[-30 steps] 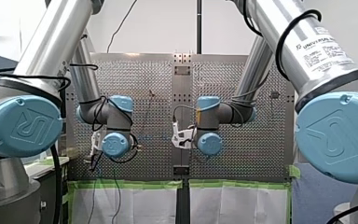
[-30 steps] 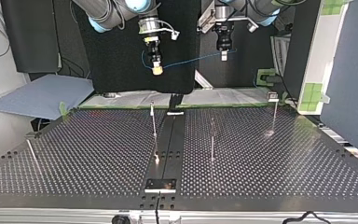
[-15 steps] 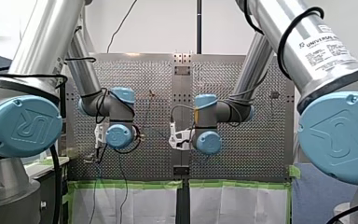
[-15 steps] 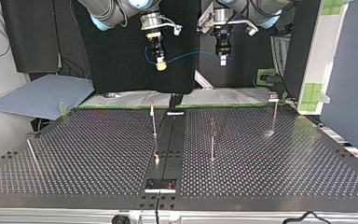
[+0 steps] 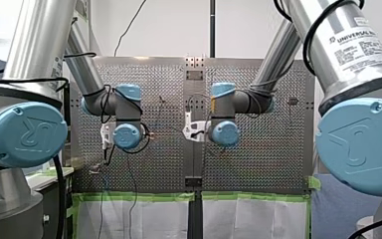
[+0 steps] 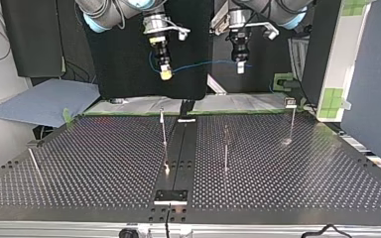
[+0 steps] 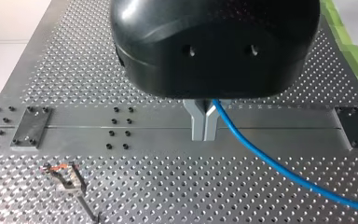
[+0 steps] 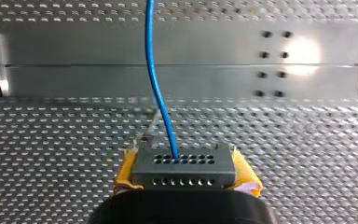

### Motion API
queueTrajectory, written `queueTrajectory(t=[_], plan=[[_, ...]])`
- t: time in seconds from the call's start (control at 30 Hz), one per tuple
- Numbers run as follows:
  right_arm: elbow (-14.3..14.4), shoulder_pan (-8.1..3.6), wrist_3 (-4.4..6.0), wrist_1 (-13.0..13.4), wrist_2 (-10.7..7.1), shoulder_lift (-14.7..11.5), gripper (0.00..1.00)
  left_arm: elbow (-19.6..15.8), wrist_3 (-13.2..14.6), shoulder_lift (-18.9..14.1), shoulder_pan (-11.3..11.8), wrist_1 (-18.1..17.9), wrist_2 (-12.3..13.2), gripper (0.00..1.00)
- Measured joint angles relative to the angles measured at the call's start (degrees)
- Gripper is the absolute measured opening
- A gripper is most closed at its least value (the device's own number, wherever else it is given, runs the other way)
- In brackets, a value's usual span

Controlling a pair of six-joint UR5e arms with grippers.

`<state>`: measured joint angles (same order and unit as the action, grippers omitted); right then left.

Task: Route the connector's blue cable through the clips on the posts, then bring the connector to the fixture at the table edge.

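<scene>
My right gripper clamps the connector and my left gripper pinches the blue cable, which may slip out if pulled taut.

blue cable: cut off by left wrist view's edge | connector: base hidden behind right gripper (yellow pads barely peek out) | post clips: too small to tell
</scene>
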<state>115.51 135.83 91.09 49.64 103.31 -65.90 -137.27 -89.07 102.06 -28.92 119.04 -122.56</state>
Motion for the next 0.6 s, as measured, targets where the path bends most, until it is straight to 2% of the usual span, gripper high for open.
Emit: queueTrajectory(t=[0.2,0.37,0.6], plan=[[-1.23,-0.97,0.33,-1.19,-0.34,-2.97,0.0,0.37,-0.55,-0.06,0.81,0.12,0.16,0.0],[-3.46,-1.73,0.14,-3.41,-0.59,-5.37,0.0,1.3,-1.34,-0.08,1.65,0.91,0.25,0.0],[-5.89,-2.88,-0.23,-6.59,-1.53,-6.33,0.0,3.53,-2.05,-0.08,2.79,3.44,0.26,0.0]])
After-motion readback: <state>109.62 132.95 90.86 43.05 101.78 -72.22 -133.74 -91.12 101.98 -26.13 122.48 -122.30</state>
